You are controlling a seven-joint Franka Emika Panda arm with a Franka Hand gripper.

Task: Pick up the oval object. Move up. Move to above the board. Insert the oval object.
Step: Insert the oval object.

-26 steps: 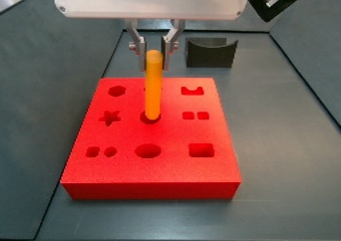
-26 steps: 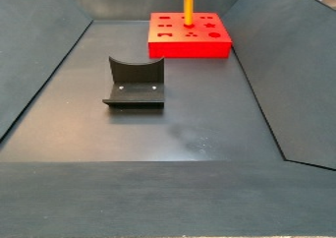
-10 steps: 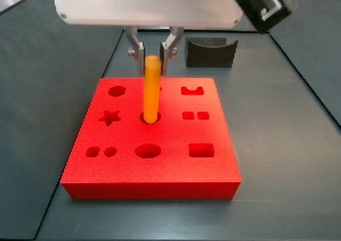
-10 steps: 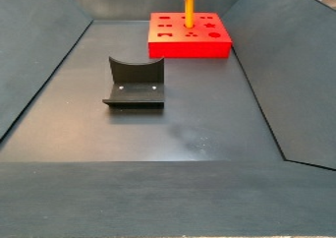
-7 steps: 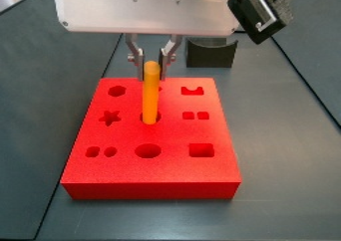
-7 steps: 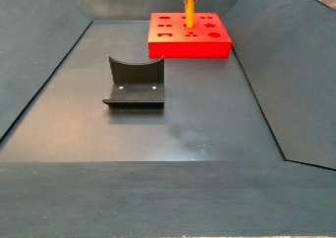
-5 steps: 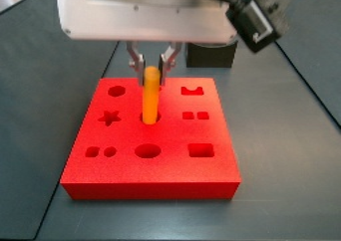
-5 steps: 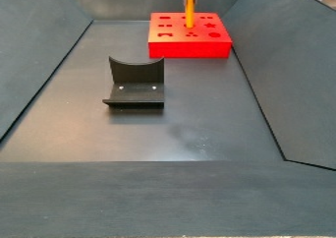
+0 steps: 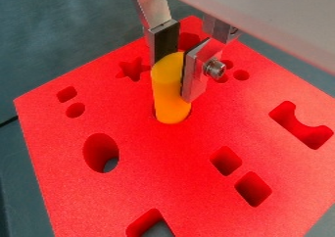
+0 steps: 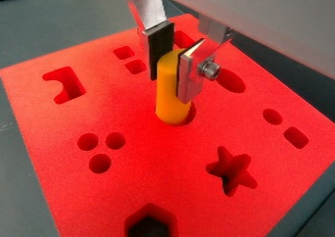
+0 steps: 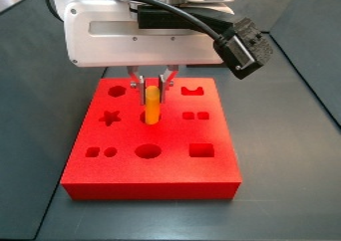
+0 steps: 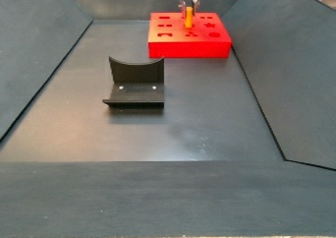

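Your gripper [image 9: 181, 67] clamps the oval object [image 9: 169, 92] upright (tip entering the board [image 9: 157, 172]) — if it tilts, you risk jamming it against the slot's edge.

Claw [image 10: 177, 53] gripping oval object [image 10: 171, 92], upright in board [image 10: 78, 109] hole

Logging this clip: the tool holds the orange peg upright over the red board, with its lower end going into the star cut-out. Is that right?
Not quite. The tool does hold the orange peg upright over the red board, but the lower end enters a cut-out near the board's middle, not the star cut-out, which sits empty off to one side. Both wrist views show this.
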